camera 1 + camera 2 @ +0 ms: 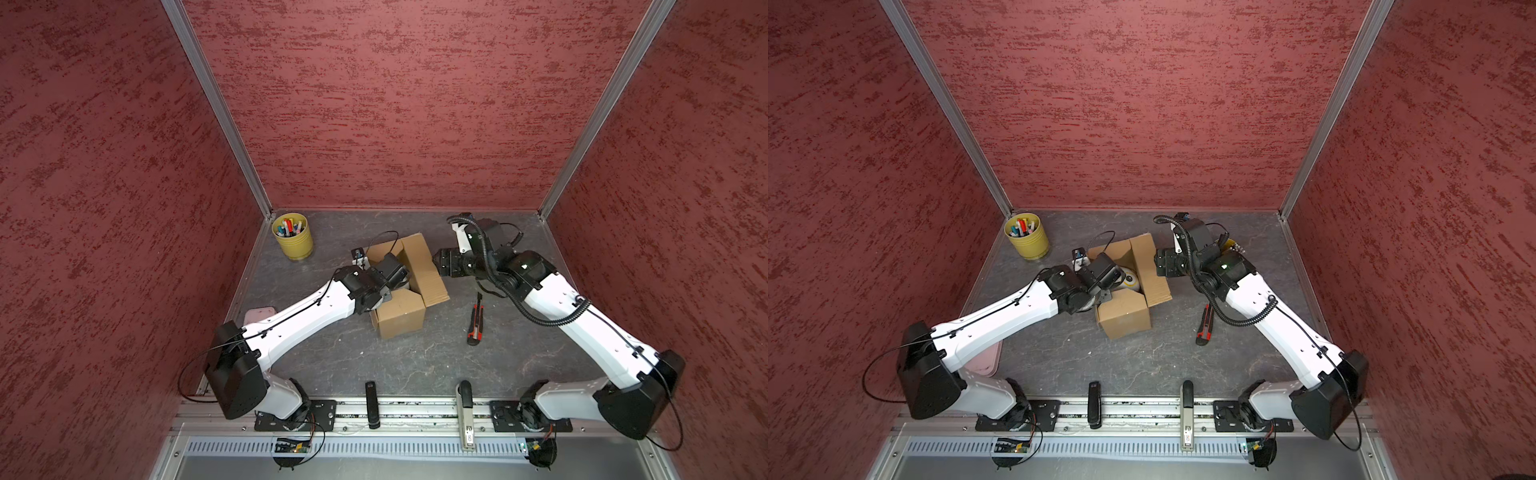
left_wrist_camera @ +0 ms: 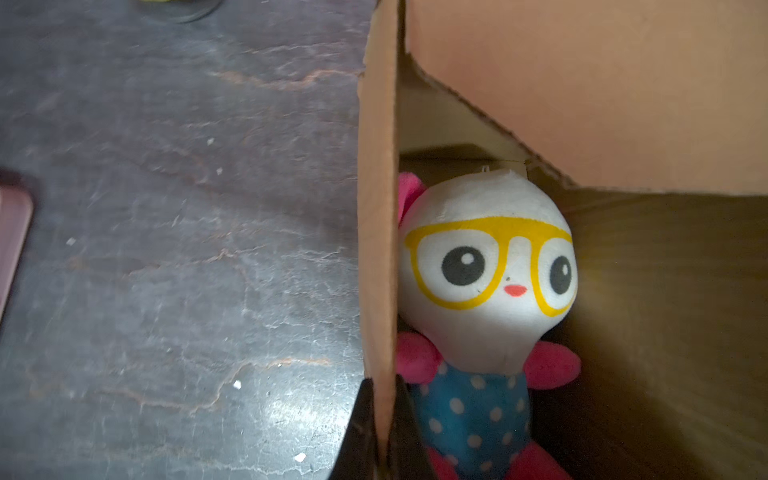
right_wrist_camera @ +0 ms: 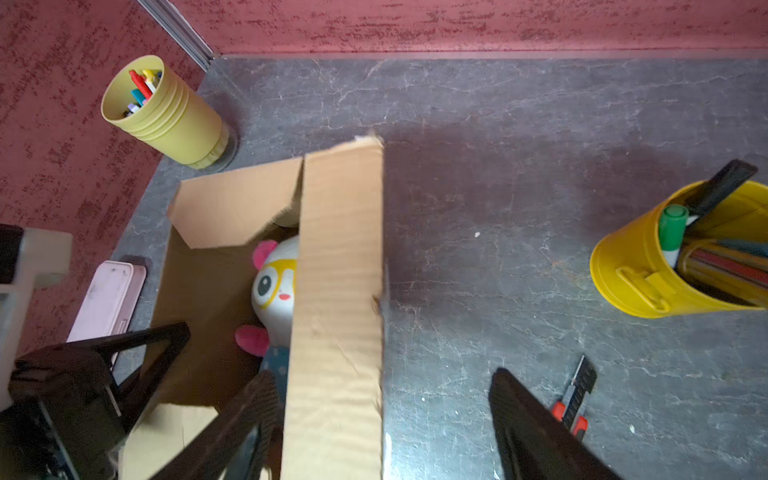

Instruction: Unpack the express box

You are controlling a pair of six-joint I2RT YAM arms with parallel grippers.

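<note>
While left end effector pinches express box flap, right end effector stands spread

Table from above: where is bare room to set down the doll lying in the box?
Widest bare table: in front, between the express box, the utility knife and the front rail. A narrower strip runs along the back wall, between the pen cup and the right arm. Crowded: around the box, where the left arm reaches in.
</note>
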